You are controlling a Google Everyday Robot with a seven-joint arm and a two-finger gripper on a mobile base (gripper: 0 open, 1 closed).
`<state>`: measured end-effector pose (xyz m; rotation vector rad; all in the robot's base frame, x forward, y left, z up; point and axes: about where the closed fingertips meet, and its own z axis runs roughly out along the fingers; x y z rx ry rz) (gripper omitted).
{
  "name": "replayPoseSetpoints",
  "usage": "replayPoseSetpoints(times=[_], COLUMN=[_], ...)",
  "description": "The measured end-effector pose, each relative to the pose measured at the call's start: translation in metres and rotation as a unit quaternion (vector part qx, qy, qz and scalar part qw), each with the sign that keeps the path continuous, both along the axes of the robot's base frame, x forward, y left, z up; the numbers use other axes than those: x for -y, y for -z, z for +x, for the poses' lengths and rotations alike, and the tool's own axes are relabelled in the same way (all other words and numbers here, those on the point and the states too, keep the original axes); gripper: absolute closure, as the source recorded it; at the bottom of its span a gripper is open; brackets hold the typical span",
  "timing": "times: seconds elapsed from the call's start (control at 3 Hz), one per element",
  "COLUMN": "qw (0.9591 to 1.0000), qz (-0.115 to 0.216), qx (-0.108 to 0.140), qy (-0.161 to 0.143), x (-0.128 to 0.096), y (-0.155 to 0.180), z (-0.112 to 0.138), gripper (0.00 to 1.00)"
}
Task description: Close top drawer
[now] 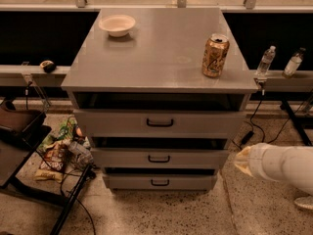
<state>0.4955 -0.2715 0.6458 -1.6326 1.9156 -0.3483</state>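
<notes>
The top drawer [205, 124] is the wide grey front under the cabinet top, with a black bar handle [160, 123] at its centre. It stands out a little from the cabinet, with a dark gap above it. My gripper [242, 161] is at the end of the white arm at the lower right. It hangs to the right of the cabinet at about the height of the middle drawer and touches nothing.
Two shorter drawer fronts [159, 158] [159, 182] sit below. A white bowl [117, 24] and a gold can [215, 56] stand on the cabinet top. Two bottles [265, 61] stand on the right ledge. Snack bags [56, 153] and a black stand [19, 146] crowd the floor at left.
</notes>
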Motion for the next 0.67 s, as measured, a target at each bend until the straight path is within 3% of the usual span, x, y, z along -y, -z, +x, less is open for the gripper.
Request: replayPoseSetpoints(times=[0.33, 0.67], qw=[0.9968, 0.9888], qz=[-0.079, -0.145], qx=[0.008, 0.033], qy=[-0.010, -0.003], x=[0.031, 0.059], y=[-0.091, -0.195], z=[-0.032, -0.026], gripper=[1.00, 1.00])
